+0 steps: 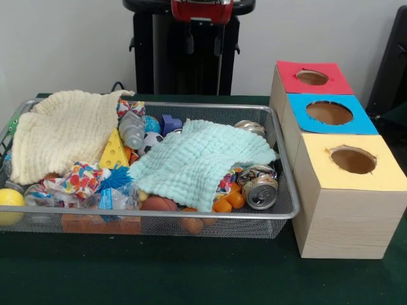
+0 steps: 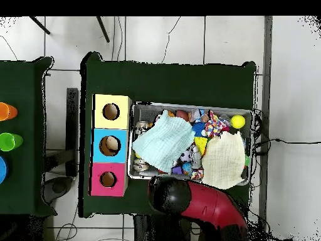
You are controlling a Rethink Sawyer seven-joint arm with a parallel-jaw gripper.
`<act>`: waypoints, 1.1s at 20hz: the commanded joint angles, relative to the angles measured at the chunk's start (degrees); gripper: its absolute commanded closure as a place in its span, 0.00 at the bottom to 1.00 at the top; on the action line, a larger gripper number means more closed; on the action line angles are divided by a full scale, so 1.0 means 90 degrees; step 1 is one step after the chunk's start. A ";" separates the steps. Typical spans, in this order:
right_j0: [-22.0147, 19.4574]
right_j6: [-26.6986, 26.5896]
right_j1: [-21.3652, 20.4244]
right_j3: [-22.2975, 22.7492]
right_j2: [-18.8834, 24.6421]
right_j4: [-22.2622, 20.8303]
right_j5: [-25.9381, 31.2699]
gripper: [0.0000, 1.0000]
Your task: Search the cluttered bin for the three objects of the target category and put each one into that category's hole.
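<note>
Green felt covers the table point(image 1: 191, 273) under the mesh bin point(image 1: 287, 210), which sits below the gripper point(image 1: 202, 11), drawn up high; it is open. Both views show the cans point(image 1: 261, 190) under the mint cloth point(image 1: 197, 162), the cheese wedge point(image 1: 114, 151) and the cream cloth point(image 1: 60, 130). Overhead, the red arm point(image 2: 210, 207) overlaps the bin's edge, and coloured cups point(image 2: 6, 141) stand on a second table. Three boxes, yellow point(image 1: 353, 159), blue point(image 1: 329, 113) and red point(image 1: 311, 77), each with a round hole, stand beside the bin. Cables cross the tiled floor point(image 2: 157, 37).
</note>
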 commanded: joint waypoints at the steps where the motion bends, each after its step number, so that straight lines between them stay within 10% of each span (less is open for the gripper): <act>1: -0.0066 0.0258 0.0667 -0.0855 0.0484 -0.0366 -0.0302 0.00; 22: 0.0518 0.0361 0.2142 -0.2914 0.0342 -0.0368 0.0444 0.00</act>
